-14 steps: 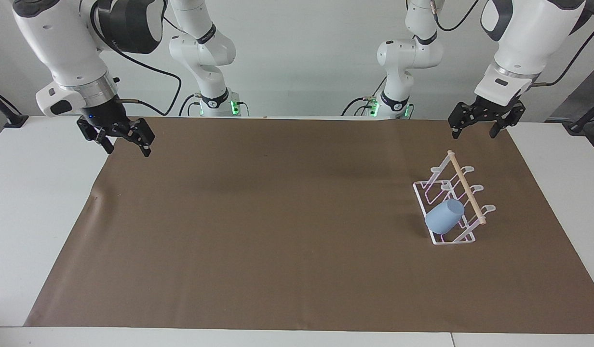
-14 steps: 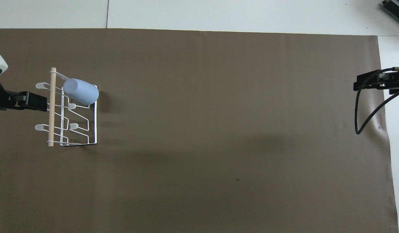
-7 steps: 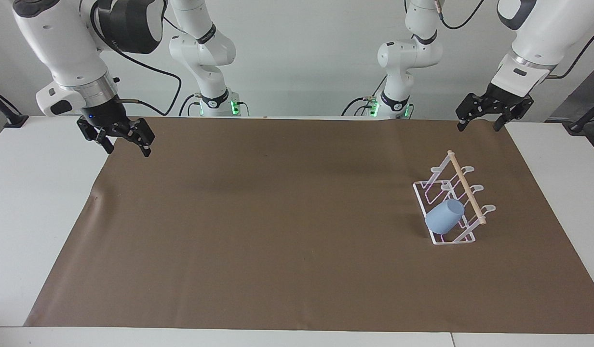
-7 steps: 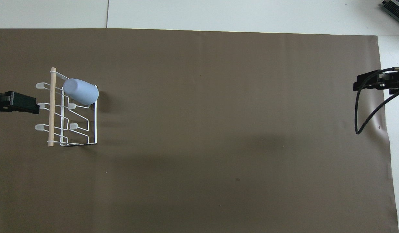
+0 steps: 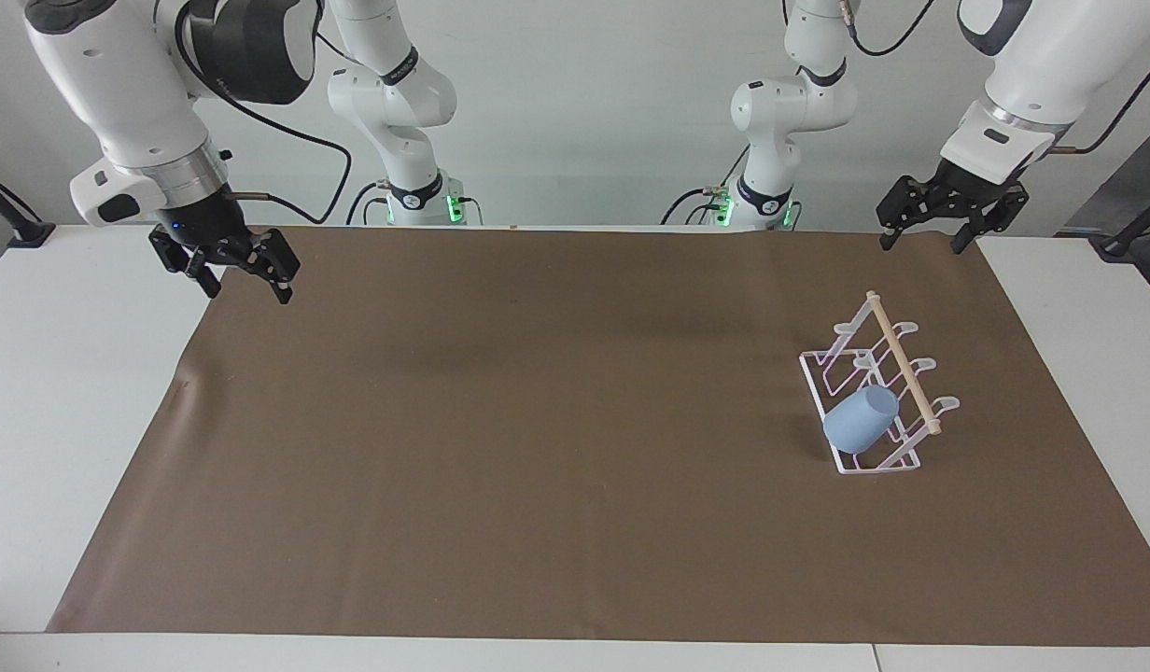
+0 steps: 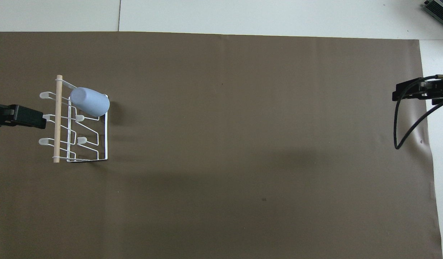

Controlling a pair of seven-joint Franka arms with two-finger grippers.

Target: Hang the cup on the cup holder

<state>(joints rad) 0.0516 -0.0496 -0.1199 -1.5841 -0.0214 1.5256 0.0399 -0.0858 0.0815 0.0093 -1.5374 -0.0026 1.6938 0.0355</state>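
In the facing view, the cup (image 5: 861, 420), a small light-blue tumbler with no handle, is seen tipped mouth-down over a slanted prong of the cup holder (image 5: 876, 397), a white wire rack with a pale wooden dowel along its top, standing on the brown mat (image 5: 538, 448) toward the left arm's end of the table. The task appears done, with the cup carried by the rack alone. The left gripper (image 5: 928, 227) is held in the air close by the rack, its fingers spread and nothing held. The right gripper (image 5: 246, 271) waits over the mat's side edge at the right arm's end, likewise spread and empty. The cup is judged light, stiff and smooth-walled (so possibly slippery); a hold across its body would suit it best. In the overhead view, the cup (image 6: 89, 101) is seen lying on the rack's end prong farthest from the robots, and the cup holder (image 6: 76, 138) holds nothing else; its other prongs are bare. The left gripper (image 6: 25, 117) shows beside the dowel, and the right gripper (image 6: 410, 93) at the mat's edge.
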